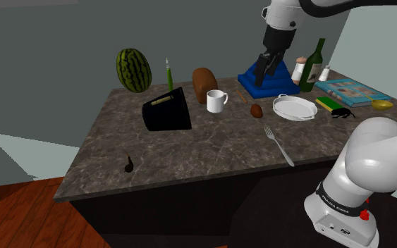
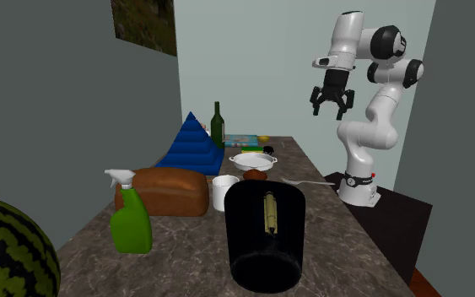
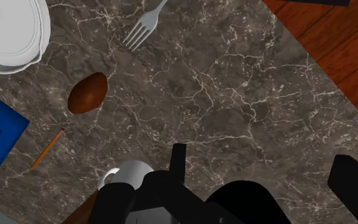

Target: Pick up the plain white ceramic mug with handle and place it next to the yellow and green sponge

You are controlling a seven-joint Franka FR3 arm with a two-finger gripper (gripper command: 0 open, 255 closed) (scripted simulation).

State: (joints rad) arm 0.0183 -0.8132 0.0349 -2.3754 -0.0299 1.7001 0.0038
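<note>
The plain white mug with a handle (image 1: pixel 216 101) stands upright on the dark marbled stone bench (image 1: pixel 190 151). It is just in front of the brown bread loaf (image 1: pixel 204 83) and near the black container lying on its side (image 1: pixel 167 113), with its handle turned to the shoulder view's right. The yellow and green sponge (image 1: pixel 326 103) lies well apart from it, further to that view's right, between the white round dish (image 1: pixel 294 108) and the colourful book (image 1: pixel 352 90).

The black jaws hang high above the bench, spread wide and holding nothing. In the shoulder view they show in front of the blue stepped pyramid (image 1: pixel 264 84). In the wrist view the mug's rim (image 3: pixel 131 172) peeks out beside the nearer finger (image 3: pixel 179 159). Beyond it on the stone lie an orange pencil (image 3: pixel 46 147), a brown egg-shaped thing (image 3: pixel 87 92) and a silver fork (image 3: pixel 144 28).
</note>
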